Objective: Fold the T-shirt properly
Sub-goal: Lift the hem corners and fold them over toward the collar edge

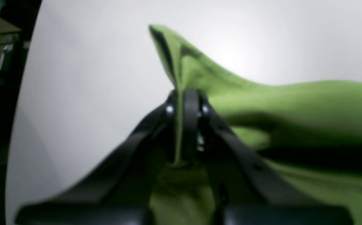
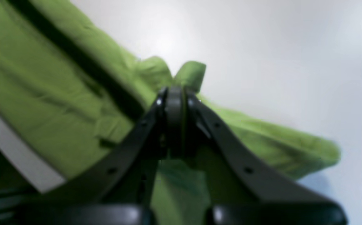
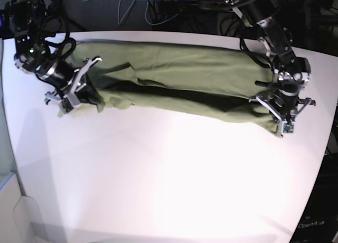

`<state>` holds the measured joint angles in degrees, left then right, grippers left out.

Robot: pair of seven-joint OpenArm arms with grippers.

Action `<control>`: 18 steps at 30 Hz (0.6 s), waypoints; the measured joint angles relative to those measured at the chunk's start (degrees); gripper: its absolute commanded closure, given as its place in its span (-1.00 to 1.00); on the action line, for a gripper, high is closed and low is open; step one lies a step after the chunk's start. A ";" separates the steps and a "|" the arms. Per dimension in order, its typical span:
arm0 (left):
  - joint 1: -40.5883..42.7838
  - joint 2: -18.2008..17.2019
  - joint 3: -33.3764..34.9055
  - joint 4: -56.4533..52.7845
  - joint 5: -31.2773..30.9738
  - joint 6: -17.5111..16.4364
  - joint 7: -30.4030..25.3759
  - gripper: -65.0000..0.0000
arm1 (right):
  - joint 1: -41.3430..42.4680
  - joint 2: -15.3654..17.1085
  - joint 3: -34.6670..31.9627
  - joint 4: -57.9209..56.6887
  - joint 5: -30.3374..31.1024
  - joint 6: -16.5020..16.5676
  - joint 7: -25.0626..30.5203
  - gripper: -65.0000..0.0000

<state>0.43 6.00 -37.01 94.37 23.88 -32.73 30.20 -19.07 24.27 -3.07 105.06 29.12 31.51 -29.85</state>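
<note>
The olive-green T-shirt [image 3: 179,79] lies stretched in a long folded band across the far part of the white table [image 3: 169,169]. My left gripper [image 3: 283,125] is at the band's right end in the base view. In the left wrist view this gripper [image 1: 185,97] is shut on a lifted fold of the T-shirt [image 1: 293,103], and a corner of cloth pokes past the fingertips. My right gripper [image 3: 67,101] is at the band's left end. The right wrist view shows that gripper [image 2: 174,93] shut on the T-shirt [image 2: 43,78], with a small flap sticking out beyond it.
Dark cables and equipment [image 3: 158,5] crowd the space behind the table's far edge. The table's curved edge [image 1: 21,93] runs close beside the left gripper. Another stretch of edge [image 2: 15,156] lies near the right gripper. White surface spreads in front of the shirt.
</note>
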 measured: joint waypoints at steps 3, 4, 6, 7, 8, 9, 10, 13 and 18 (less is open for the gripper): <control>2.49 0.96 -0.39 2.64 0.33 -3.58 -3.56 0.94 | -2.78 -0.17 0.04 0.24 -0.17 0.04 1.44 0.98; 3.26 1.18 -0.39 3.32 0.33 -5.55 -4.68 0.94 | -3.78 -0.57 0.07 0.79 -0.24 -0.11 2.51 0.98; 4.48 1.40 -0.42 4.07 0.31 -7.58 -6.25 0.94 | -5.68 -0.68 0.04 1.70 -0.02 -0.02 4.81 0.98; 5.51 1.86 -0.42 4.50 0.11 -7.61 -7.34 0.94 | -6.58 -0.66 0.07 1.88 -0.04 -0.02 5.22 0.98; 6.32 1.97 -0.42 4.59 0.22 -7.54 -7.76 0.94 | -7.19 -0.63 0.07 1.86 -0.22 -0.02 5.18 0.98; 7.10 1.88 -0.46 4.66 0.26 -7.61 -8.28 0.94 | -7.85 -0.66 0.07 1.84 -0.17 -0.04 5.51 0.98; 8.04 1.81 -0.61 4.70 0.35 -7.54 -9.40 0.94 | -8.66 -0.66 0.07 1.84 -0.07 -0.02 6.14 0.98; 9.90 1.75 -1.49 4.68 0.48 -7.56 -13.46 0.94 | -10.88 -0.46 1.38 1.88 0.00 0.00 8.15 0.98; 11.23 1.97 -4.46 4.57 0.39 -7.56 -18.51 0.94 | -14.95 -0.17 5.49 1.84 -0.09 -0.04 10.08 0.98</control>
<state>11.66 7.97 -41.47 98.94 24.27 -40.29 11.68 -34.02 24.10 2.42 106.89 29.04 31.46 -19.77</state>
